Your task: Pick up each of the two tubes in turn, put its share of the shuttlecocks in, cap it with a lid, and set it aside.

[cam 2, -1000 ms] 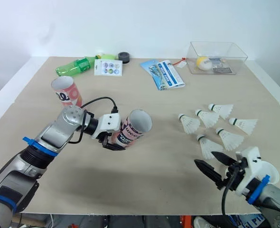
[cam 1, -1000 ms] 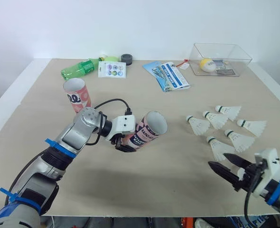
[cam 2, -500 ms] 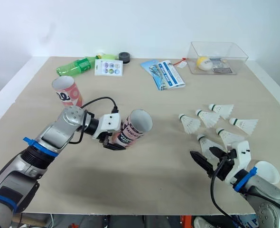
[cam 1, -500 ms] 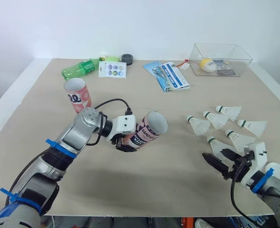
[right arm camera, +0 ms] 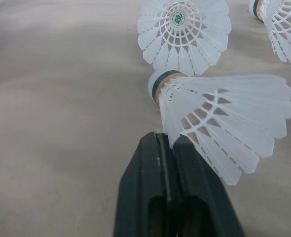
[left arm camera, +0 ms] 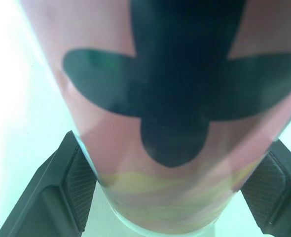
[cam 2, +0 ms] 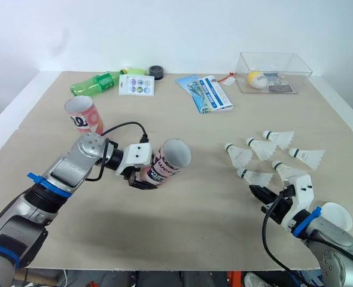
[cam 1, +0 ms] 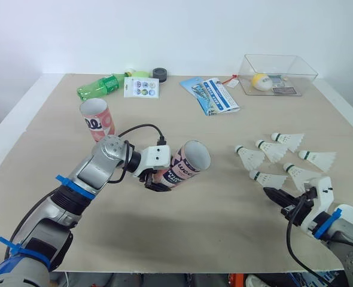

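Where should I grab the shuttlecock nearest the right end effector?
Probably the feather skirt of that shuttlecock, near its wide rim, from the robot's near side. It lies on its side, cork toward the tube, leaving the cork free to enter first.

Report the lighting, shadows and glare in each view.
Left eye view: even, soft light; a faint shadow lies on the table under the held tube. Left wrist view: background beside the tube is blown out white. Right wrist view: soft shadow under the nearest shuttlecock; no glare.
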Available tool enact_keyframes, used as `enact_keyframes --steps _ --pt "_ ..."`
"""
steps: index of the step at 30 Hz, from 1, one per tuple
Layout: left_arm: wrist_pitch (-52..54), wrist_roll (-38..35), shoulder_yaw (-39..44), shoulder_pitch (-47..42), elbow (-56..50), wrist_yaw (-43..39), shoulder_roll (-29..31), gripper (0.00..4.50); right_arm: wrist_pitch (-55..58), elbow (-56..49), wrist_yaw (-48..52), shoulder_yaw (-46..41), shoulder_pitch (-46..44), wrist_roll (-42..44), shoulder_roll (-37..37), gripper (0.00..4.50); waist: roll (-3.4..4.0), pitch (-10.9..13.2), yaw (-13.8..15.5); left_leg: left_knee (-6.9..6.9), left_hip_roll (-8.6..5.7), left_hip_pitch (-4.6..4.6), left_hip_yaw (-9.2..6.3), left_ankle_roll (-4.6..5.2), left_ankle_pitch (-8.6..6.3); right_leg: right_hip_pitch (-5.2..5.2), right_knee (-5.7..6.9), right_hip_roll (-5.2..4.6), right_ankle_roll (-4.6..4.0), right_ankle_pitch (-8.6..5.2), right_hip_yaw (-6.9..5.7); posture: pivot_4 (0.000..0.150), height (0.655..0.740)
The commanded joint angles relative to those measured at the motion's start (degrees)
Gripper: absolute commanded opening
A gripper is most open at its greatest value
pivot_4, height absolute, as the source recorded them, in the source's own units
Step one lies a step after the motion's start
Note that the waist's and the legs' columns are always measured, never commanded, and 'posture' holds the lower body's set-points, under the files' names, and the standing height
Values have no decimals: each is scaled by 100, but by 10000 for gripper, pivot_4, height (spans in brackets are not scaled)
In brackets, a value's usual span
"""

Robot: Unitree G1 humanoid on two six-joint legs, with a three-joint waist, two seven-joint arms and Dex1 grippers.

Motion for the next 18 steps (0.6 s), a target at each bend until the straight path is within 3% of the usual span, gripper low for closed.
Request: enact_keyframes --steps 1,6,11,15,18 --pt "-43 62 -62 -86 -69 -57 54 37137 -87 -149 -4 -132 66 -19 -94 511 0 0 0 0 0 0 0 0 0 0 0 0 0 0 0 1500 7400" --pt "-107 83 -54 -144 54 -76 0 37137 -215 -416 181 -225 323 -71 -299 511 0 0 0 0 0 0 0 0 0 0 0 0 0 0 0 1500 7400" --pt "-202 69 -60 -225 260 -176 -22 37137 -359 -1053 925 -663 644 23 -1123 511 18 3 -3 3 -2 -1 0 0 0 1 0 -1 2 0 3 1500 7400" --pt "-287 74 -82 -371 540 -257 -93 37137 -127 -1323 1526 -1193 -14 511 -2173 511 17 5 -27 11 -3 5 8 1 1 4 0 -1 8 10 11 1500 7400" --pt "-258 69 -76 -562 754 -288 -194 37137 -305 -1237 1912 -997 -822 495 -2912 511 20 11 -16 16 -4 5 8 7 5 5 0 -1 11 16 10 1500 7400"
